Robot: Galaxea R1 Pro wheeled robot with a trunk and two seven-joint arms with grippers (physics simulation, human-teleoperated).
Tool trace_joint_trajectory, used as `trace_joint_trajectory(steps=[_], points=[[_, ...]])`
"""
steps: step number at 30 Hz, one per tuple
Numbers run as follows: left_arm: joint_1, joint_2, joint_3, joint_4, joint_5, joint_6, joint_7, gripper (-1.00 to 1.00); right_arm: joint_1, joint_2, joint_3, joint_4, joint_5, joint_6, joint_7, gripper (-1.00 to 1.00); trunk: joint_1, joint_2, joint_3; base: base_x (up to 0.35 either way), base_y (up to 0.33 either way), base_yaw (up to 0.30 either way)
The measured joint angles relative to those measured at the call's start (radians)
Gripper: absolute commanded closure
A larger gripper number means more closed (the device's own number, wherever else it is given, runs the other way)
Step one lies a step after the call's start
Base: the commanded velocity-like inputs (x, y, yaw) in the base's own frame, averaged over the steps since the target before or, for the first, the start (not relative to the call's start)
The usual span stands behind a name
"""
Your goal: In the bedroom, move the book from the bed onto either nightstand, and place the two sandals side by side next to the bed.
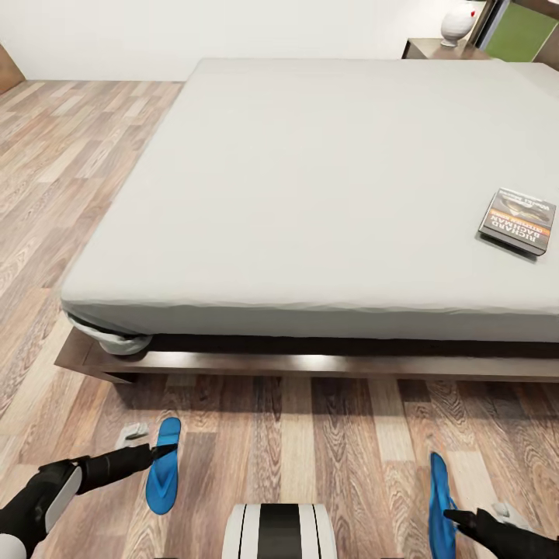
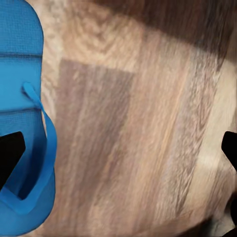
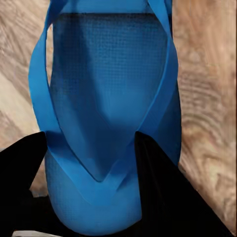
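Right gripper (image 3: 89,163) pinching one sandal (image 3: 106,98); left gripper (image 2: 118,153) spread beside the other sandal (image 2: 22,118) (book (image 1: 519,220) on bed (image 1: 310,178)).

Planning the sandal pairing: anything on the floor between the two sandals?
Nothing visible. The left sandal lies on bare plank floor in front of the bed and the right sandal is held up in the right gripper; between them, only the robot's own trunk top shows at the head view's lower edge.
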Motion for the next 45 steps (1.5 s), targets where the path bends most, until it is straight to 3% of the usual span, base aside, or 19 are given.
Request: trace_joint_trajectory(steps=[4, 6, 8, 10, 11, 13, 15, 20, 23, 28, 45], points=[[0.000, -0.022, 0.070, 0.002, 0.004, -0.003, -0.001, -1.00, 0.000, 0.001, 0.003, -0.090, 0.036, -0.037, -0.184, 1.00, 0.000, 0.000, 0.000, 0.000, 0.000, 0.000], [0.000, -0.040, 0.146, 0.002, 0.015, -0.007, -0.002, -1.00, 0.000, 0.002, 0.005, -0.108, 0.042, -0.092, -0.261, 1.00, 0.000, 0.000, 0.000, 0.000, 0.000, 0.000], [0.000, -0.046, 0.187, 0.002, 0.019, -0.010, -0.003, -1.00, 0.000, 0.003, 0.006, -0.113, 0.069, -0.152, -0.308, 1.00, 0.000, 0.000, 0.000, 0.000, 0.000, 0.000], [0.000, -0.050, 0.207, 0.003, 0.019, -0.012, -0.002, -1.00, 0.000, 0.004, 0.005, -0.115, 0.160, -0.206, -0.378, 1.00, 0.000, 0.000, 0.000, 0.000, 0.000, 0.000], [0.000, -0.052, 0.212, 0.004, 0.019, -0.012, -0.002, -1.00, 0.000, 0.004, 0.005, -0.115, 0.226, -0.232, -0.424, 1.00, 0.000, 0.000, 0.000, 0.000, 0.000, 0.000], [0.000, -0.052, 0.216, 0.004, 0.020, -0.013, -0.002, -1.00, -0.001, 0.007, 0.005, -0.112, 0.280, -0.288, -0.459, 1.00, 0.000, 0.000, 0.000, 0.000, 0.000, 0.000], [0.000, -0.052, 0.217, 0.004, 0.020, -0.013, -0.002, -1.00, 0.000, 0.018, 0.006, -0.099, 0.311, -0.398, -0.477, 1.00, 0.000, 0.000, 0.000, 0.000, 0.000, 0.000], [0.000, -0.052, 0.217, 0.006, 0.020, -0.013, -0.002, -1.00, 0.000, 0.032, 0.007, -0.033, 0.326, -0.660, -0.489, 1.00, 0.000, 0.000, 0.000, 0.000, 0.000, 0.000], [0.000, -0.053, 0.217, 0.006, 0.020, -0.013, -0.002, -1.00, 0.000, 0.035, 0.007, -0.006, 0.327, -0.725, -0.490, 1.00, 0.000, 0.000, 0.000, 0.000, 0.000, 0.000], [0.000, -0.054, 0.217, 0.005, 0.020, -0.013, -0.002, -1.00, -0.001, 0.037, 0.007, 0.045, 0.320, -0.747, -0.490, 1.00, 0.000, 0.000, 0.000, 0.000, 0.113, 0.000], [0.000, -0.069, 0.216, 0.007, 0.015, -0.013, 0.005, -1.00, -0.001, 0.037, 0.007, 0.048, 0.321, -0.746, -0.491, 1.00, 0.000, 0.000, 0.000, 0.000, 0.316, 0.000]])
